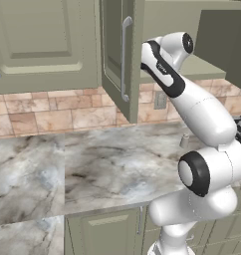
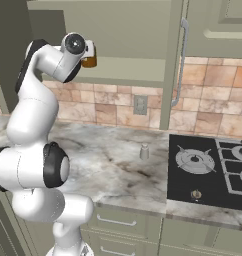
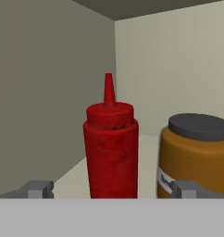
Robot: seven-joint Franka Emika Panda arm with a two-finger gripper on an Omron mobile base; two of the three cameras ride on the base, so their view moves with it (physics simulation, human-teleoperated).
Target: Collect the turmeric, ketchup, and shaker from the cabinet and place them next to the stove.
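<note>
My gripper [image 3: 113,190] is open inside the sage-green cabinet [image 2: 133,71], whose door [image 1: 117,55] stands swung open. The ketchup [image 3: 110,148], a bright red bottle with a pointed cap, stands upright straight ahead between my two fingertips [image 3: 40,189], with a gap on each side. To its right stands the turmeric [image 3: 195,155], an orange-brown container with a dark lid, partly behind my right fingertip; the right base view shows the turmeric [image 2: 89,61] beside my hand. The pale grey shaker [image 2: 144,151] stands on the marble counter just left of the stove [image 2: 208,170].
The cabinet's side wall [image 3: 44,92] is close on the left and its back wall [image 3: 178,60] lies behind the bottles. The door's silver bar handle [image 1: 125,60] hangs beside my forearm. An outlet [image 2: 140,105] sits in the tiled backsplash. The marble counter [image 1: 92,164] stretches left.
</note>
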